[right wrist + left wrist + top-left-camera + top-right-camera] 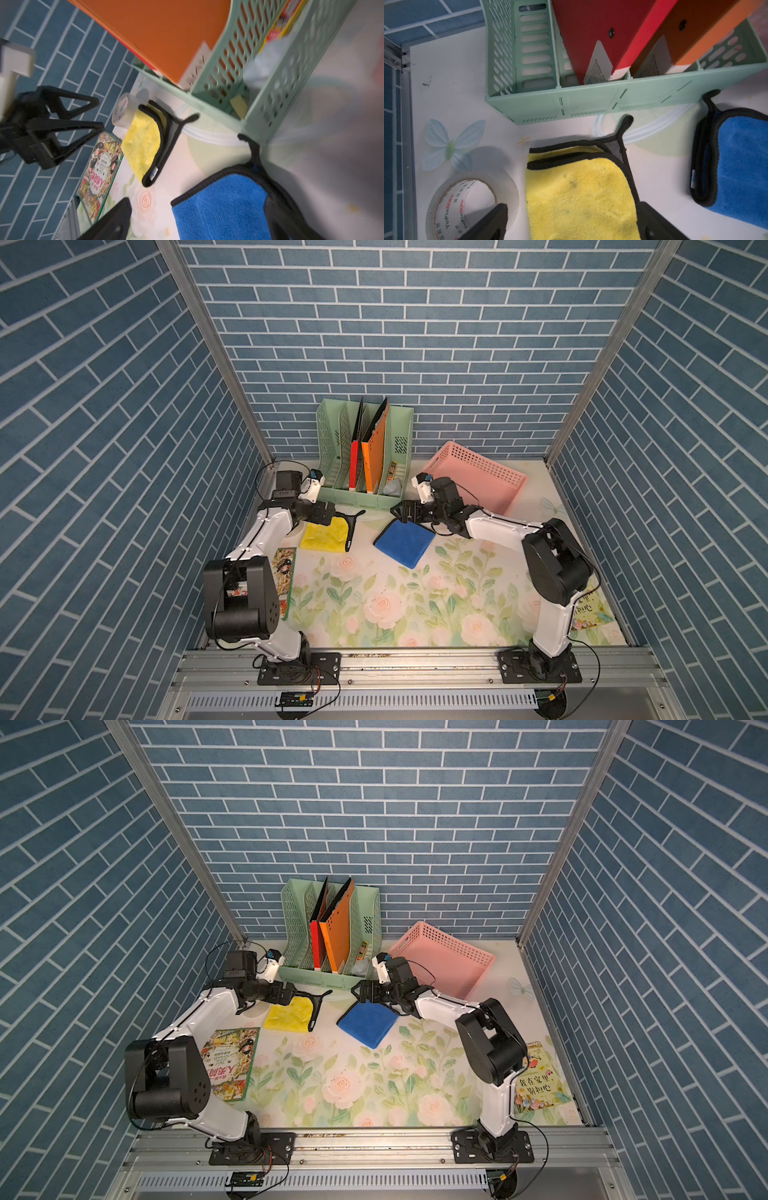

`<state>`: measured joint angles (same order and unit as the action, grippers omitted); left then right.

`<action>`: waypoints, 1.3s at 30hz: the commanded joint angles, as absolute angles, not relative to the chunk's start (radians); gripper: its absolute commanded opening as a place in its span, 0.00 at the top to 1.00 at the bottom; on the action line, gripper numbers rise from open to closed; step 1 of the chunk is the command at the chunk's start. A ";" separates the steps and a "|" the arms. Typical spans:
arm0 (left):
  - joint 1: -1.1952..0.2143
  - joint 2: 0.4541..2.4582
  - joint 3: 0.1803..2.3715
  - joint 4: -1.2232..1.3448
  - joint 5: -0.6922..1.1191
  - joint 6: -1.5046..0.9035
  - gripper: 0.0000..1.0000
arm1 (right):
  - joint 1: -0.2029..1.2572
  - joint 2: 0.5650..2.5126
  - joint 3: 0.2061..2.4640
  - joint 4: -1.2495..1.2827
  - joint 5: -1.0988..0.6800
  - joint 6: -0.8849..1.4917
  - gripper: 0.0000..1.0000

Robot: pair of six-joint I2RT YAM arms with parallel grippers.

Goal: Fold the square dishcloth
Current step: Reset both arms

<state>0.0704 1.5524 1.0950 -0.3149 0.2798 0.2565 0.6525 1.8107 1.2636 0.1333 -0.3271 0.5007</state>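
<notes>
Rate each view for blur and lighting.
Right wrist view: motion-smeared, worst on the green rack; the blue cloth reads clearer. Left wrist view: sharp but dim, yellow cloth crisp. Both top views: sharp, evenly lit.

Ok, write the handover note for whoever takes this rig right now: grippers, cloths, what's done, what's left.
Left gripper: open, jaws well above the yellow dishcloth, not gripping it.
Right gripper: open, over the far corner of the blue dishcloth.
Both cloths lie flat in front of the green file rack, yellow on the left arm's side, blue on the right arm's, apart from each other.
Done: both look folded; doubled black edges show in the wrist views.
Left: judge whether another fold is wanted; if not, probably just pull both arms back.
</notes>
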 commanded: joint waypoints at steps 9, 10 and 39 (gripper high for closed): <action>0.069 1.367 0.636 0.515 0.309 0.007 0.00 | 0.403 1.149 0.749 0.340 0.436 -0.039 0.00; 0.069 1.357 0.610 0.565 0.321 0.006 0.00 | 0.358 1.123 0.701 0.357 0.470 -0.020 0.00; 0.060 1.517 0.159 1.408 0.230 -0.009 0.00 | 0.057 1.444 0.173 1.295 0.264 0.043 0.00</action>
<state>0.0647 1.4464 0.1986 1.1442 0.2249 -0.0048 0.0605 1.3911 0.1547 1.1774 0.3340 0.0753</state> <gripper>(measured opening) 0.996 0.996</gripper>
